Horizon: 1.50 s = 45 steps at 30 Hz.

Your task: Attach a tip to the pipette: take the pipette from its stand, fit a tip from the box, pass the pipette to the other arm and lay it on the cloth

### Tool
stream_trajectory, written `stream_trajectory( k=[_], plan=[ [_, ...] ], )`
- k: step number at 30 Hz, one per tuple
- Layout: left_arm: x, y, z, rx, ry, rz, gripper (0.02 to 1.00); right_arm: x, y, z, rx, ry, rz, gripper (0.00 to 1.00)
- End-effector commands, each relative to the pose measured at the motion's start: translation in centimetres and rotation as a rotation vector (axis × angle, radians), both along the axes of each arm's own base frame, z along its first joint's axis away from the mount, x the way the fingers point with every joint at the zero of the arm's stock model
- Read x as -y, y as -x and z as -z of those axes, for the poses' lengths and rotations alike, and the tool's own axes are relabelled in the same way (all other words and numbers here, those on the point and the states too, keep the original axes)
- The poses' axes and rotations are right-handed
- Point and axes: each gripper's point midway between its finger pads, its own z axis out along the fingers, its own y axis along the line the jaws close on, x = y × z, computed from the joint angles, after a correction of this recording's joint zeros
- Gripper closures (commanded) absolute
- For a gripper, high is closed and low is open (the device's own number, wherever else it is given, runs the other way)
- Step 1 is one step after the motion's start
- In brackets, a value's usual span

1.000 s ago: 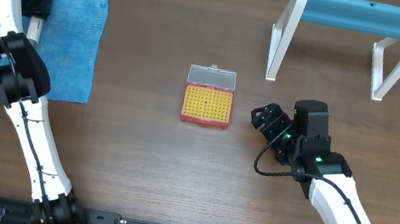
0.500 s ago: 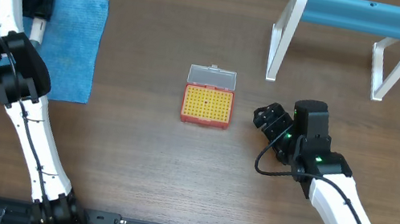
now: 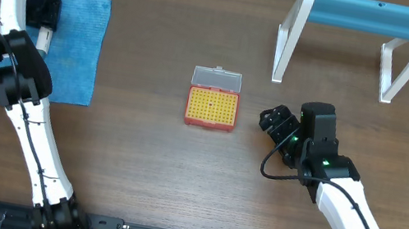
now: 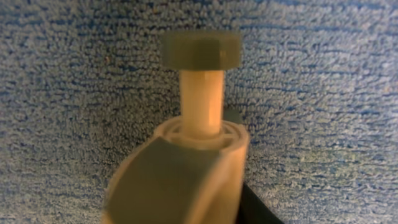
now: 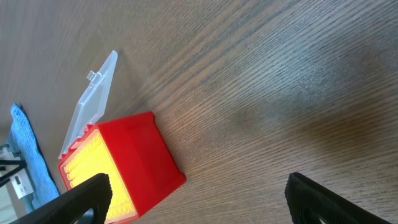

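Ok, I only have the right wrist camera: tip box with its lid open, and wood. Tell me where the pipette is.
Observer: The pipette is held in the left gripper, over the blue cloth at the table's far left.
Operator: Check the stand for me.
Observer: The stand is at the table's far right and holds no pipette.
Operator: Now say whether the pipette is down on the cloth.
Observer: The left wrist view shows its plunger button with cloth close behind it, but I cannot judge contact.
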Motion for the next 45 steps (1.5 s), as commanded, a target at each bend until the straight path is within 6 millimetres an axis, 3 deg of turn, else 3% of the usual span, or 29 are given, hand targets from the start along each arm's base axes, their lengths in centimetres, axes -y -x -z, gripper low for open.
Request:
stream_trajectory(
  k=[1, 4, 7, 13, 15, 17, 19, 23, 26, 27, 30, 34, 37, 38, 41, 45],
  plan=[
    [-0.3, 0.7, -0.1, -0.041, -0.035, -0.011, 0.093, 0.0, -0.2, -0.1, 0.008, 0.010, 0.009, 0.097],
    [-0.3, 0.6, -1.5, -0.026, -0.042, -0.012, 0.091, 0.0, -0.3, -0.1, 0.008, 0.010, 0.009, 0.093],
    [-0.4, 0.4, -4.5, 0.011, -0.057, -0.013, 0.091, 0.0, -0.2, -0.1, 0.008, 0.010, 0.009, 0.097],
    [-0.1, 1.1, -12.4, 0.099, -0.089, -0.041, 0.091, 0.0, -0.2, -0.1, 0.008, 0.011, 0.009, 0.097],
    [0.6, 2.2, -15.3, 0.111, -0.089, -0.038, 0.091, 0.0, -0.5, -0.3, 0.029, 0.026, -0.014, 0.095],
    [1.6, 3.1, -16.9, 0.113, -0.068, -0.059, 0.088, 0.5, -0.9, -0.4, 0.059, 0.065, -0.021, 0.095],
    [3.4, 3.1, -18.5, 0.153, -0.022, -0.103, 0.088, 1.2, -1.6, -0.6, 0.091, 0.110, 0.000, 0.095],
    [9.9, 1.7, -21.9, 0.260, 0.100, 0.006, 0.091, 2.7, -3.4, -1.7, 0.202, 0.242, -0.008, 0.095],
    [15.3, 1.5, -24.7, 0.318, 0.113, 0.106, 0.091, 2.8, -4.8, -3.2, 0.322, 0.337, -0.096, 0.095],
    [18.5, 1.9, -26.5, 0.352, 0.111, 0.176, 0.091, 2.7, -5.3, -3.8, 0.367, 0.373, -0.136, 0.095],
    [21.5, 3.0, -29.3, 0.402, 0.015, 0.232, 0.091, 3.0, -5.9, -4.9, 0.445, 0.479, -0.216, 0.095],
    [25.1, 6.1, -34.9, 0.532, -0.046, 0.293, 0.088, 3.9, -5.9, -7.5, 0.552, 0.659, -0.311, 0.095],
    [26.4, 9.7, -38.8, 0.629, -0.001, 0.266, 0.088, 4.0, -5.3, -11.1, 0.676, 0.745, -0.354, 0.095],
    [26.5, 11.6, -40.1, 0.657, 0.010, 0.259, 0.088, 4.1, -4.8, -13.2, 0.738, 0.770, -0.350, 0.095],
    [25.9, 16.5, -41.3, 0.675, 0.058, 0.187, 0.086, 4.7, -2.1, -16.5, 0.822, 0.810, -0.344, 0.095],
    [25.2, 24.9, -38.8, 0.609, 0.162, 0.041, 0.088, 5.8, 3.0, -16.1, 0.767, 0.808, -0.370, 0.095]
  ],
)
